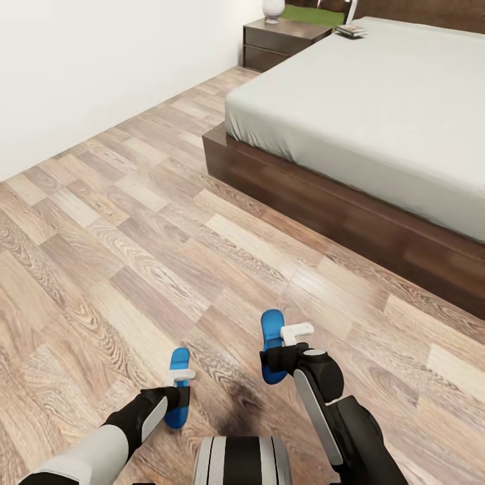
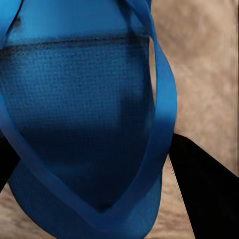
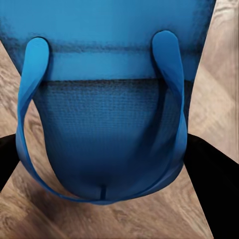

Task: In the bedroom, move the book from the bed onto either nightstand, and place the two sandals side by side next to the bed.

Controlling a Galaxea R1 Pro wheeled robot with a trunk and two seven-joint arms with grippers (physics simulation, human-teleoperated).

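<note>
Pale wood-plank flooring [image 1: 135,256] runs up to the low grey-white mattress bed on its dark brown base [image 1: 377,114], with a dark-brown drawered nightstand [image 1: 276,42] at its head. Left gripper [image 1: 178,379] pinches one bright blue flip-flop sandal [image 1: 178,360]; right gripper [image 1: 295,335] pinches the other blue flip-flop [image 1: 271,330], both held above the floor, well apart from the bed. The small thin book [image 1: 351,30] lies near the mattress's far corner. Risks, as I judge them: a floppy sole slipping from the fingers during travel, or the pair landing skewed rather than side by side. No lettering is legible
</note>
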